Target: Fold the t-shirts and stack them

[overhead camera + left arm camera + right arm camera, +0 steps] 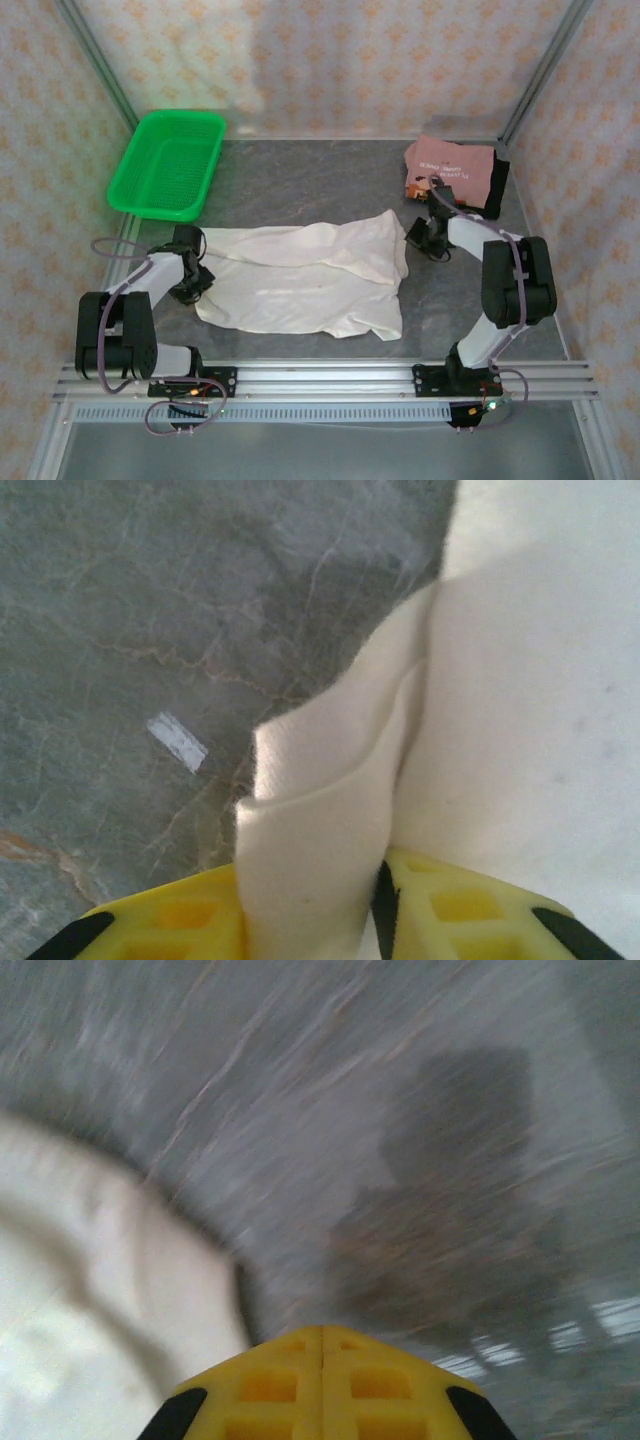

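Green plastic makes up the one basket (168, 162) at the upper left of the top view; its mesh bottom shows bare all over. Count three t-shirts. The big white t-shirt (310, 275) lies spread out in the middle of the grey table (300, 180). The pink t-shirt (455, 165) sits folded at the upper right, on top of the black t-shirt (498, 182), which peeks out at its right side. There are two claws. The left claw (195, 275) is at the left edge of the white t-shirt. The right claw (425, 238) is just beside its right edge.

In the left wrist view, the left claw (310, 915) is at the bottom. Its two yellow fingers (180, 915) are open around a fold of the white t-shirt (520, 730), which fills the right side. One small strip of tape (177, 741) lies on the table (150, 600) at the left.

The right wrist view is blurry. The right claw (322, 1360) is at the bottom, its two yellow fingers (270, 1380) pressed tight against each other. The white t-shirt (80, 1290) is at the lower left, beside the claw. The table (300, 1080) takes up the rest.
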### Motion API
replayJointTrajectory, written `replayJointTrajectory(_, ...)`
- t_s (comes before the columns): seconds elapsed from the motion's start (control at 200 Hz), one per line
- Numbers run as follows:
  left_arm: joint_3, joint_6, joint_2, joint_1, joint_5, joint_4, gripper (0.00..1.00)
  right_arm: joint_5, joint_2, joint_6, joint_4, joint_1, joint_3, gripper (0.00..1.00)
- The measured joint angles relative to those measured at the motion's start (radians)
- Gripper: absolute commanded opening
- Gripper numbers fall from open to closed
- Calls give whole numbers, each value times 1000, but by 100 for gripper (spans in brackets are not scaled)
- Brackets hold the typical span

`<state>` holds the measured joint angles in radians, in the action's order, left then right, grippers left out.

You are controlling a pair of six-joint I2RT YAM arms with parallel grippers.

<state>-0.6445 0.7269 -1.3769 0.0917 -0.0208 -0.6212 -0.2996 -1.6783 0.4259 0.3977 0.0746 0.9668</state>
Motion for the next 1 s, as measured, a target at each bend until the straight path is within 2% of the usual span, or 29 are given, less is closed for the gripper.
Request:
replayJointTrajectory(0.13, -10, 10, -11, 0, 2, -7, 32, 66, 0, -19, 43, -45, 45, 0)
replayJointTrajectory(0.215, -2, 21, 0, 0, 0, -7, 40, 72, 0, -28, 47, -54, 61, 1)
replayJointTrajectory(0.265, 15, 39, 21, 0, 0, -4, 44, 59, 2, -31, 47, -54, 61, 7)
replayJointTrajectory(0.37, 69, 77, 96, 1, -2, -1, 49, -32, 35, -22, 0, -54, 19, 34)
replayJointTrajectory(0.41, 92, 89, 132, 1, -2, -6, 50, -83, 62, -12, -21, -54, -13, 41)
replayJointTrajectory(0.555, 159, 132, 250, 1, -1, -56, 52, -210, 110, -14, -47, -35, -72, 50)
replayJointTrajectory(0.676, 171, 153, 298, 0, -2, -113, 55, -261, 108, -15, -76, 5, -109, 52)
replayJointTrajectory(0.711, 171, 159, 313, 0, -1, -130, 59, -269, 102, -15, -78, 19, -115, 52)
replayJointTrajectory(0.746, 170, 164, 334, 0, 0, -150, 68, -275, 93, -15, -81, 33, -118, 52)
replayJointTrajectory(0.826, 153, 178, 387, -3, 8, -193, 72, -287, 62, -15, -96, 68, -119, 49)
replayJointTrajectory(0.856, 134, 180, 411, -7, 11, -210, 72, -288, 48, -17, -100, 81, -119, 43)
replayJointTrajectory(0.936, 55, 180, 462, -18, 29, -240, 81, -286, 24, -19, -109, 103, -117, 20)
replayJointTrajectory(1.001, -40, 162, 493, -24, 47, -247, 82, -262, 8, -20, -103, 108, -109, 9)
